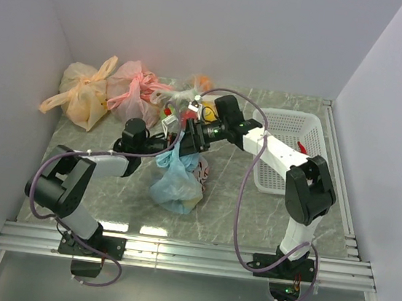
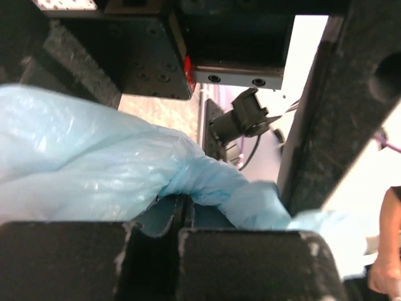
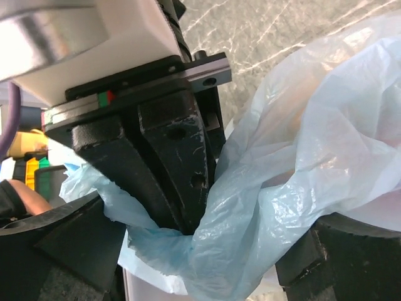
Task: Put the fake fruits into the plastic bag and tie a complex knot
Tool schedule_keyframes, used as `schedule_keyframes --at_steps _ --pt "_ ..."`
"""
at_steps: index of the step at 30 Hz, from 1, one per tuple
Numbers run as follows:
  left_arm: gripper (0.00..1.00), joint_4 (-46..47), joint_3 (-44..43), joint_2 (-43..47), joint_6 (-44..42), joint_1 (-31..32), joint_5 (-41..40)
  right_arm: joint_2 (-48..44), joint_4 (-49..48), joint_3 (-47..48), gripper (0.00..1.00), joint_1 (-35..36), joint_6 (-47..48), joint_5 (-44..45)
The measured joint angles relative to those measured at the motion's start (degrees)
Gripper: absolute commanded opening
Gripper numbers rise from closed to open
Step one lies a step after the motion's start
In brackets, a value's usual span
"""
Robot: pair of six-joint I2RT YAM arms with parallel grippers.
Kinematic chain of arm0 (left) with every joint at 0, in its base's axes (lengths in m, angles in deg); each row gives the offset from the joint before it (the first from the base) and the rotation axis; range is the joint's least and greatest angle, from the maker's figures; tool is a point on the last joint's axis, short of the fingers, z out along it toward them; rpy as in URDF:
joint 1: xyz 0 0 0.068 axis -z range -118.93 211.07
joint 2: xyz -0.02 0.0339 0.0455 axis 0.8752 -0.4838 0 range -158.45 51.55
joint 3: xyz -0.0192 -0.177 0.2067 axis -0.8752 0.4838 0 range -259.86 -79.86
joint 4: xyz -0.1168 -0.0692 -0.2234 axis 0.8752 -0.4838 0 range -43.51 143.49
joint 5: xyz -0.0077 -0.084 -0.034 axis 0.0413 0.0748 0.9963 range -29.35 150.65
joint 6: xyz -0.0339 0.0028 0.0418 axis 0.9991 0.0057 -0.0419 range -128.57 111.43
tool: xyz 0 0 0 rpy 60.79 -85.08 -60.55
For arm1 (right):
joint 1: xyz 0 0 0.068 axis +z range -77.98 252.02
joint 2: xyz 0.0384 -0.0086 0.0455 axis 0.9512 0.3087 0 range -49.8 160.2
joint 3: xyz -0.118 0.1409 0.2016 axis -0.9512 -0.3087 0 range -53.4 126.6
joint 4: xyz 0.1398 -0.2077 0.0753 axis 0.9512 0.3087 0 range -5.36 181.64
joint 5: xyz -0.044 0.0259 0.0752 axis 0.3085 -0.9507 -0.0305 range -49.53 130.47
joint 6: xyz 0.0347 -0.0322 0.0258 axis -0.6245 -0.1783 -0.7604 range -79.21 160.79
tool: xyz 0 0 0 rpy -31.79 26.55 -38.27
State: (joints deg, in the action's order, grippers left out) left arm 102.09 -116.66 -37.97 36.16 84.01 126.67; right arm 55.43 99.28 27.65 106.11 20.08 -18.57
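Note:
The light blue plastic bag [image 1: 176, 183] rests on the table, its bunched top held up, with a yellowish fruit [image 1: 192, 201] showing through near its bottom; other fruits inside are hidden. My left gripper [image 1: 162, 144] is shut on a twisted strand of the bag's handle [image 2: 216, 187], pinched at its fingertips [image 2: 185, 216]. My right gripper [image 1: 181, 135] faces it from the right. In the right wrist view its jaws stand wide apart [image 3: 200, 263] with bag plastic [image 3: 294, 157] bulging between them, around the left gripper's fingers [image 3: 169, 163]. No finished knot shows.
A white mesh basket [image 1: 314, 128] stands at the right with a red piece [image 1: 302, 147] inside. At the back left lie an orange bag [image 1: 83, 96], a pink bag [image 1: 137, 84] and a clear bag [image 1: 193, 91] with fruit. Walls close in on three sides.

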Motion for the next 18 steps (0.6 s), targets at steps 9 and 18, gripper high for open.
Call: schedule_keyframes --at_steps 9,18 --pt "0.0 7.26 1.99 -0.83 6.01 0.39 -0.44 -2.95 14.6 0.76 0.97 -3.02 12.83 -0.48" --pt "0.0 7.3 1.99 -0.52 6.01 0.39 -0.42 -4.09 29.79 1.14 0.87 -7.48 23.32 -4.55"
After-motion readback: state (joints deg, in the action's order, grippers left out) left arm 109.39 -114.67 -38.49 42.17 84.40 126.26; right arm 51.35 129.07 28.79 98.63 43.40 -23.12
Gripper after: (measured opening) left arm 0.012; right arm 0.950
